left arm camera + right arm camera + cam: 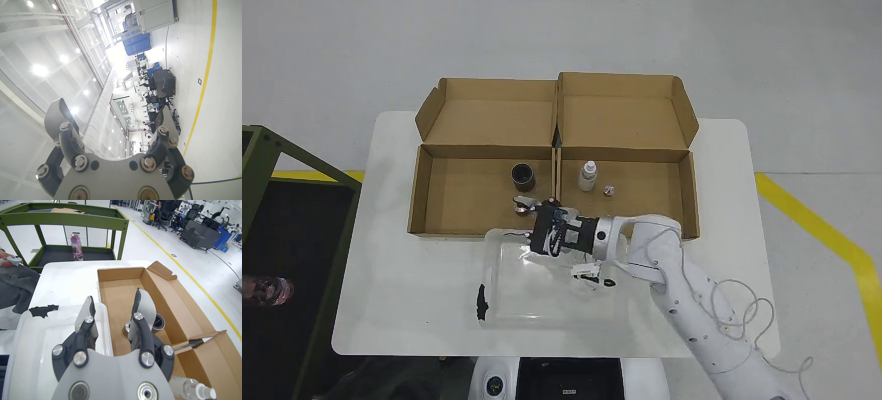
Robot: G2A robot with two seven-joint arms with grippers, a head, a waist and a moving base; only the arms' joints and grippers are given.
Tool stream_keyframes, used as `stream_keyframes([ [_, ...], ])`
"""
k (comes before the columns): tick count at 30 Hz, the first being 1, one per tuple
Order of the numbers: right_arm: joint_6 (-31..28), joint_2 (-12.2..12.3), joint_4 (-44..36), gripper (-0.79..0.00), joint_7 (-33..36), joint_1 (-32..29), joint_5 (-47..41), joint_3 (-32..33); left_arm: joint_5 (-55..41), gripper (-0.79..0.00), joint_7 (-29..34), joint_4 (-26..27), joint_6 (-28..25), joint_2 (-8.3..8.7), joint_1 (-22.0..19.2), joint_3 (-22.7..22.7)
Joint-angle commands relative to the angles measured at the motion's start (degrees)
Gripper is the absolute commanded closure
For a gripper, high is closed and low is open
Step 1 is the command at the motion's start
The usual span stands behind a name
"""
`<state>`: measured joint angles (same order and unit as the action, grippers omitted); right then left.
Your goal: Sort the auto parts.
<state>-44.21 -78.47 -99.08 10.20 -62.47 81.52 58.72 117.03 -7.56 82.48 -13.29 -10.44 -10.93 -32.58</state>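
— Room inside the left box (457, 195)?
— Bare floor across its left half; dark cylinder (523, 177) and metal part (522, 206) crowding its right wall
— Beyond that wall?
— Second box (652, 190), pressed right against it

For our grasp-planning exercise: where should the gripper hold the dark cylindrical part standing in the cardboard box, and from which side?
Come from above and close the right gripper across the round outer wall of the dark cylindrical part. It stands upright, open end up, on the floor of the cardboard box; the box walls likely block a sideways approach.
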Motion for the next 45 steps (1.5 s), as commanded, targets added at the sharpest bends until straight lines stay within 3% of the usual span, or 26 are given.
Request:
stream_keyframes([
  [1,-0.16,0.72,-1.37,-0.379,-1.55,-2.79,0.47,2.75,0.0,-0.785,0.0,0.0,0.0,0.0,0.0,0.0],
  [4,-0.9,1.76,-3.33,-0.391,-3.38,-6.79,1.4,6.48,0.0,-0.785,0.0,0.0,0.0,0.0,0.0,0.0],
  [8,-1.63,2.88,-4.4,-0.471,-6.59,-10.57,2.76,10.87,0.0,-0.785,0.0,0.0,0.0,0.0,0.0,0.0],
  [20,-0.89,5.31,-9.13,-0.443,-14.9,-19.7,4.68,21.69,0.0,-0.785,0.0,0.0,0.0,0.0,0.0,0.0],
  [37,3.07,7.45,-9.23,-0.471,-21.26,-28.09,4.06,34.88,0.0,-0.785,0.0,0.0,0.0,0.0,0.0,0.0],
  [45,5.14,8.12,-9.35,-0.56,-22.6,-29.62,5.44,37.8,0.0,-0.785,0.0,0.0,0.0,0.0,0.0,0.0],
])
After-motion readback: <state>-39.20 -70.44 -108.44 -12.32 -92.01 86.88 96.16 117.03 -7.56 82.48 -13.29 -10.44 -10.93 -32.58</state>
